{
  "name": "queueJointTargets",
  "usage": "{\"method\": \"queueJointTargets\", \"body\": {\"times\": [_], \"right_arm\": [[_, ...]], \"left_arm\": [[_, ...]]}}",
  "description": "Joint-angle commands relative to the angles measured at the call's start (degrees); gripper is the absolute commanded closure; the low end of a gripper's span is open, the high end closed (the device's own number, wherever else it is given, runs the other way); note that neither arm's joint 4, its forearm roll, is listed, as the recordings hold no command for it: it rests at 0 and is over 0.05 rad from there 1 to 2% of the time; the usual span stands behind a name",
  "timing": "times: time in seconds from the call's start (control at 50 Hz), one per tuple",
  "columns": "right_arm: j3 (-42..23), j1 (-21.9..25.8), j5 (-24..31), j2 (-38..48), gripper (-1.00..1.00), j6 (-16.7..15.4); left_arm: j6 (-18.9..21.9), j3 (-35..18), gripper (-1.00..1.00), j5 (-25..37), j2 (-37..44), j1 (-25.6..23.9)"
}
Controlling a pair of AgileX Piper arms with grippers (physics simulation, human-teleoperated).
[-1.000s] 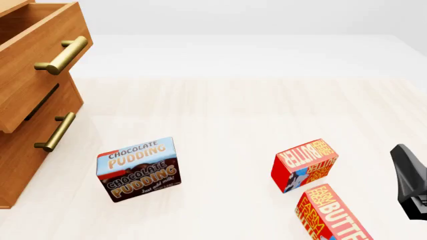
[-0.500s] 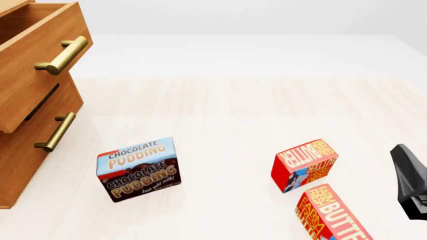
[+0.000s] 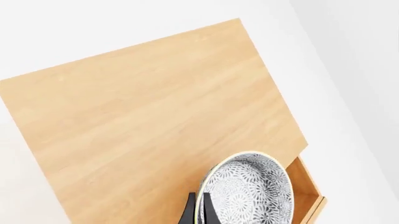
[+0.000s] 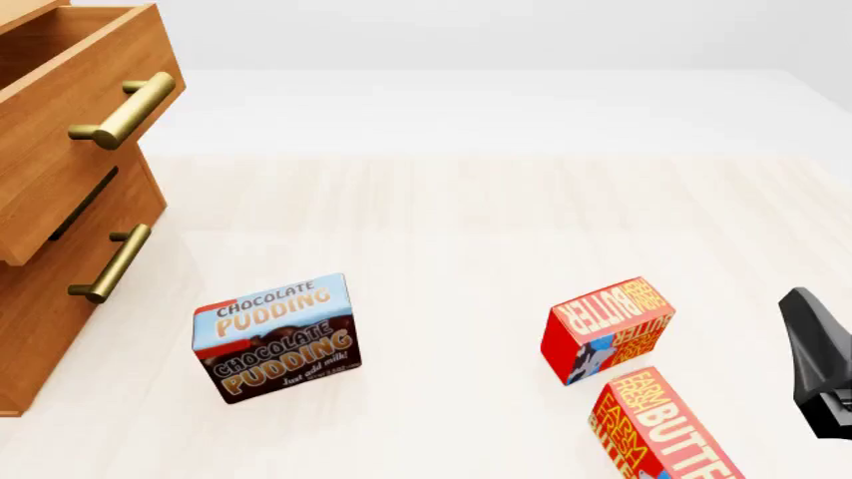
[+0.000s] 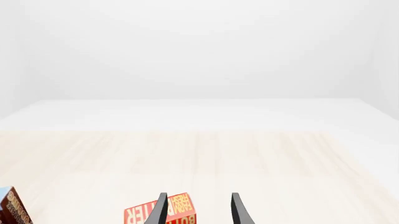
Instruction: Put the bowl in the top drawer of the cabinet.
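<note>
Left gripper (image 3: 201,211) seen only in the left wrist view, hanging above the cabinet (image 3: 149,126) and looking down on its flat wooden top. Fingers (image 3: 188,212) pinched on the rim of the bowl (image 3: 249,191): one dark finger outside the rim, the other inside. Bowl is held on edge, its petal-patterned inside facing the camera, most of its body reaching away from the fingertips. Beyond the bowl, a corner of the open top drawer (image 3: 309,186) sticks out past the cabinet's edge; bowl sits over that corner, contact with the drawer cannot be told.

Right gripper (image 5: 198,212) low near the table (image 4: 466,220), pointing forward and level. Fingers parted, nothing between them. A red butter box (image 5: 160,212) lies just past the fingertips, partly behind one finger; it reads "BUTTER" in pale letters. In the front view only a black part of the right arm (image 4: 815,364) shows at the edge.

Front view: top drawer (image 4: 80,80) pulled out, brass handle, lower drawer (image 4: 74,254) shut beneath it. Pudding box (image 4: 275,337) reads "CHOCOLATE PUDDING" twice, small script below too small to read. Two red boxes read "BUTTER": one (image 4: 609,327) standing tilted, a second box (image 4: 665,424) just beside it, nearer the right arm.
</note>
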Motion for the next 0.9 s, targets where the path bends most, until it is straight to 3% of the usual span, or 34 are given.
{"method": "queueJointTargets", "body": {"times": [0.02,0.1,0.12,0.9], "right_arm": [[0.00,-0.02,0.04,0.02,-1.00,-0.01],[0.00,0.00,0.10,0.05,-1.00,-0.07],[0.00,0.01,0.10,0.05,-1.00,-0.07],[0.00,0.11,-0.05,-0.01,-1.00,0.10]], "left_arm": [[-1.00,1.79,1.00,-1.18,-0.77,-0.85],[-0.79,1.34,1.00,-1.39,-0.56,-0.72],[-0.82,1.83,-1.00,-1.36,-0.98,-1.50],[4.98,-1.08,-1.00,4.02,-4.38,-0.62]]}}
